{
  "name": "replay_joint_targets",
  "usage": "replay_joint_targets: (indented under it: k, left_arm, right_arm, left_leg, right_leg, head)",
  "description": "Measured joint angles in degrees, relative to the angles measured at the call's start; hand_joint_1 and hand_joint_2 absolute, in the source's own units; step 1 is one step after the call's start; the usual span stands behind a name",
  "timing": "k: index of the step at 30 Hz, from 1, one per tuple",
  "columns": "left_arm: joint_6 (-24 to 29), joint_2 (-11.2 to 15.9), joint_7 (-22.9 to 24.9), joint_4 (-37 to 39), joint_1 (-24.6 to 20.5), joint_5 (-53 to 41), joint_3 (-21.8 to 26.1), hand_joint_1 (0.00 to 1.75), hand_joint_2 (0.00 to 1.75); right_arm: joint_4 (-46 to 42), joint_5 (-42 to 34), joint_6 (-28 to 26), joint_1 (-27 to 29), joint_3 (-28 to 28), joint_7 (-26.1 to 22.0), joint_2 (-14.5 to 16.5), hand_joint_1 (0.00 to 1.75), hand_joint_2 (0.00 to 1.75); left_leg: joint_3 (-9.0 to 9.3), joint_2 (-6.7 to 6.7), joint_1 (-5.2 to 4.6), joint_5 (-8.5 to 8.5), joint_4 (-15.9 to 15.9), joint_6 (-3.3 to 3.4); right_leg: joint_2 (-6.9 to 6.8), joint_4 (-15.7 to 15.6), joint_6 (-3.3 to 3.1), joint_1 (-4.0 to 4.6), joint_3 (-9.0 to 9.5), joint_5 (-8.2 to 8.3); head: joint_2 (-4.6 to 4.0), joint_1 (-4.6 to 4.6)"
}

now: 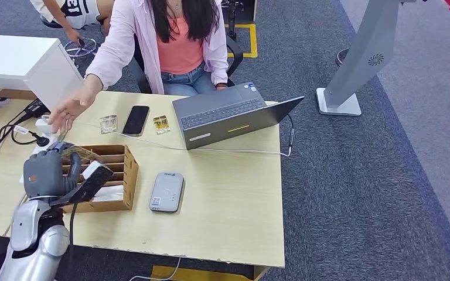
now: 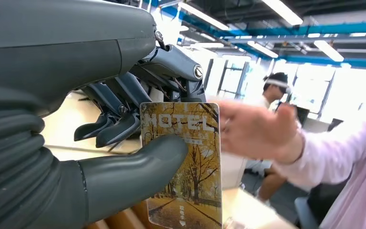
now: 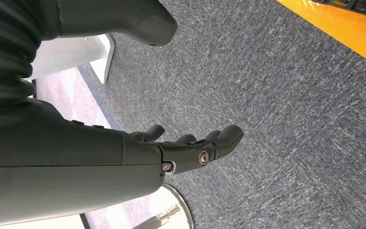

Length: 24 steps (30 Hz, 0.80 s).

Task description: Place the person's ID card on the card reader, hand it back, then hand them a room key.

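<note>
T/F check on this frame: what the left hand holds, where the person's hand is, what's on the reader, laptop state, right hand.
1. The left hand pinches a card printed HOTEL. True.
2. The person's hand already grips that card. False: in the head view it is open, reaching toward the card but apart from it.
3. A card lies on the grey card reader. False: its top is bare.
4. The laptop is open on the table. True.
5. The right hand holds a phone. False: it holds nothing, fingers apart, over carpet; the phone lies on the table.
</note>
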Motion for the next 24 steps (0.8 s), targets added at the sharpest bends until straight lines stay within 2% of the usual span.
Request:
replay_joint_targets:
  k: [6,10,12,24]
  left_arm:
    - [-1.8,1.9,0.5,-0.2,-8.3,2.3,-0.8,1.75,1.75]
    - [-2.4,3.0,0.7,6.6,-18.1,2.3,-0.9,1.75,1.75]
    - [-2.4,3.3,0.3,9.5,-21.2,2.3,-0.9,1.75,1.75]
    - [-2.8,4.7,1.1,20.4,-28.3,2.5,-0.9,1.75,1.75]
  right_arm:
    - [0.0,0.9,0.2,0.0,0.0,0.2,0.0,0.00,1.75]
    - [0.0,1.8,0.6,-0.3,0.1,0.1,0.0,0.00,1.75]
    - [0.0,1.9,0.8,-0.3,0.1,0.1,0.0,0.00,1.75]
    - [0.1,2.4,1.2,-0.4,0.1,0.1,0.0,0.00,1.75]
  left_leg:
    - [-0.02,-0.02,0.03,0.08,0.0,-0.05]
    - [-0.02,0.01,0.03,0.16,0.0,-0.09]
    - [0.01,0.08,0.03,0.16,0.0,-0.10]
    - [-0.02,0.08,0.03,0.16,0.0,-0.11]
  right_leg:
    - [-0.03,0.0,-0.03,0.02,-0.03,0.04]
    - [-0.02,0.0,-0.11,0.03,-0.03,0.13]
    - [0.04,0.0,-0.14,0.03,-0.03,0.15]
    - [0.05,0.0,-0.14,0.03,-0.07,0.14]
  head:
    - [0.00,0.01]
    - [0.00,-0.01]
    - [0.00,-0.05]
    - [0.00,-0.06]
